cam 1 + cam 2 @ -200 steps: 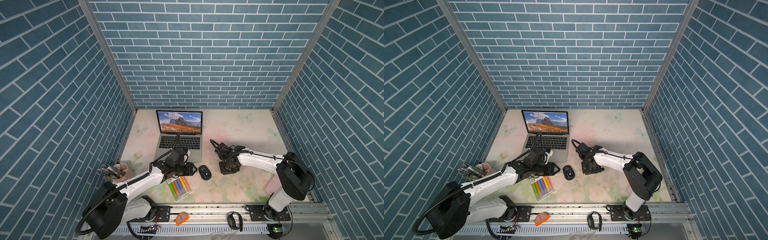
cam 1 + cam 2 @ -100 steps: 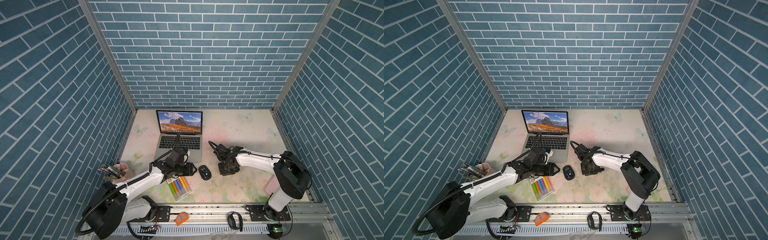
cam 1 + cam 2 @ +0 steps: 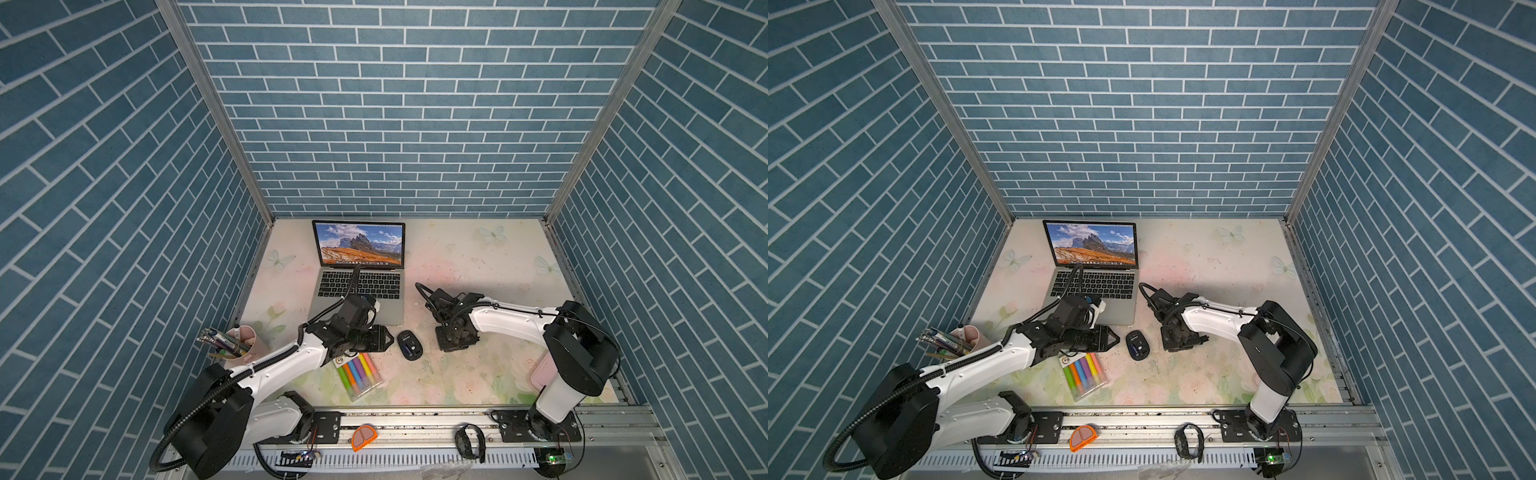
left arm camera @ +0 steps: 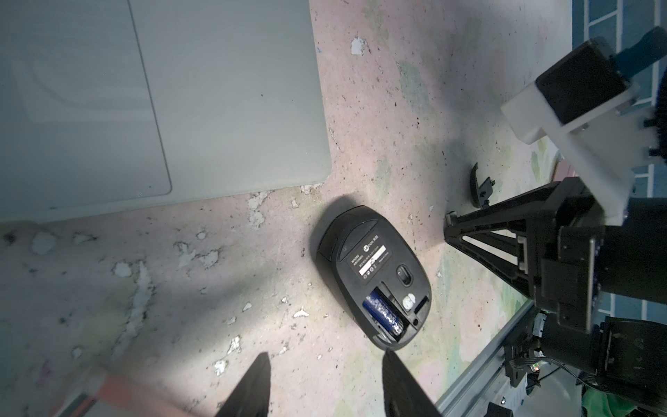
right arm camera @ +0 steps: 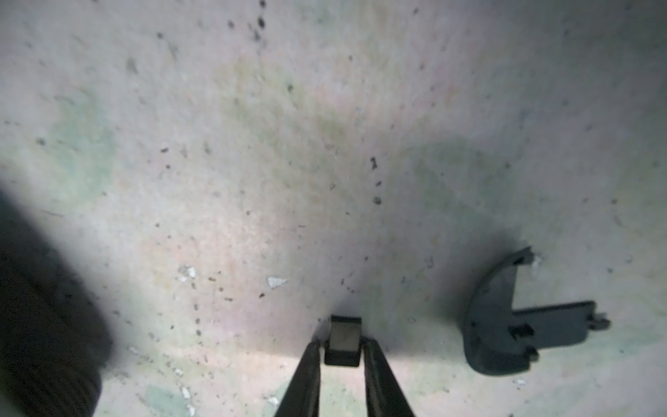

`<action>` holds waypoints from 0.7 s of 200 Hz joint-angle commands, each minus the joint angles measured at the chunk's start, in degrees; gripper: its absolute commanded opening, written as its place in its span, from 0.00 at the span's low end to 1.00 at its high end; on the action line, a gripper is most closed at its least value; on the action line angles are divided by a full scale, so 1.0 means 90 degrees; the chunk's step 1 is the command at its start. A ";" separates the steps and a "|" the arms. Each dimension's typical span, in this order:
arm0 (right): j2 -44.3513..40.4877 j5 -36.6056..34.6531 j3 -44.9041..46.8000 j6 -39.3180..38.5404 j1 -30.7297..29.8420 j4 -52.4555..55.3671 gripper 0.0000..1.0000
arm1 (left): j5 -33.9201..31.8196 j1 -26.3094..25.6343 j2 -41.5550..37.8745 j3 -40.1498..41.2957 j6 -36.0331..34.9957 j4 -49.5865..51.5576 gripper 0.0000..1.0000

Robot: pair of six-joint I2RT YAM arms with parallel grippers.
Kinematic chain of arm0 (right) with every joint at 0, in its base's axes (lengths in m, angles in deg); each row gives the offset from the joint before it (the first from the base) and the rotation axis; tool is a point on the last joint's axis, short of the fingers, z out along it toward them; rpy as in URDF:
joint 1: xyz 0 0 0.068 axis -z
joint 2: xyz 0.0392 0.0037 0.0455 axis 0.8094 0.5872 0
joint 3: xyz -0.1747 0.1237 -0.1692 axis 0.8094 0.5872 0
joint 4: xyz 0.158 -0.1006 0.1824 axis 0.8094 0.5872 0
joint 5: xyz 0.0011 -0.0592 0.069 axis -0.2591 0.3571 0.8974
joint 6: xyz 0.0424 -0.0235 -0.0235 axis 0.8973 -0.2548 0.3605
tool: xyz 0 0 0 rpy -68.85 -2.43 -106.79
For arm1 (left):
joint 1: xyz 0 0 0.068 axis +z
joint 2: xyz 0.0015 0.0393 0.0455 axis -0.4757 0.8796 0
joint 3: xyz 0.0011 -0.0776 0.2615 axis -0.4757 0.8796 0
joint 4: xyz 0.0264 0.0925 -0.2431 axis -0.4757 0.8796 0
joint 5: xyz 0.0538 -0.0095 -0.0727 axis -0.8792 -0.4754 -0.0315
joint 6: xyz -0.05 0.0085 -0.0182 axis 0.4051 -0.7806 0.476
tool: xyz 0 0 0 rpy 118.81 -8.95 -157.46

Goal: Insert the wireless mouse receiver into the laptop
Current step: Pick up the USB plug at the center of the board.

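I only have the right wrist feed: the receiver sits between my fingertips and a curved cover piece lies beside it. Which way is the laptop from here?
Observer: The laptop stands open, farther back and to the left of the right gripper, with its screen facing the arms.
Operator: Anything on the table over that way?
Observer: The mouse lies underside up, just in front of the laptop's near right corner.
Operator: And where is the other arm?
Observer: The left gripper hovers beside the mouse with its jaws open, holding nothing.
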State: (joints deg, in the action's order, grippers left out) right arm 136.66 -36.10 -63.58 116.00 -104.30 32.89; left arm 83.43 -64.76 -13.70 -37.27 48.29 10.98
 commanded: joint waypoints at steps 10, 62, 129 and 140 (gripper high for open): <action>0.0203 -0.0239 -0.0055 0.0256 -0.0035 0.0004 0.22 | -0.0106 0.0007 -0.0007 -0.0173 -0.0109 0.0100 0.51; 0.0242 -0.0206 -0.0041 -0.0081 -0.0039 -0.0099 0.15 | -0.0115 0.0006 0.0026 -0.0193 -0.0148 0.0119 0.51; -0.0235 -0.0310 -0.0037 -0.1546 -0.0043 -0.0117 0.14 | 0.0090 0.0495 -0.0256 -0.0205 -0.0399 0.0502 0.51; -0.0315 -0.0343 -0.0054 -0.1836 -0.0032 -0.0109 0.14 | 0.0207 0.0722 -0.0389 -0.0193 -0.0472 0.0598 0.51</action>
State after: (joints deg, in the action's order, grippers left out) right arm 136.42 -36.82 -63.90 106.93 -104.41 32.05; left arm 84.00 -61.72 -14.38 -38.32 46.00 13.47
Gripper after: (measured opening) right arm 0.148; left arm 0.512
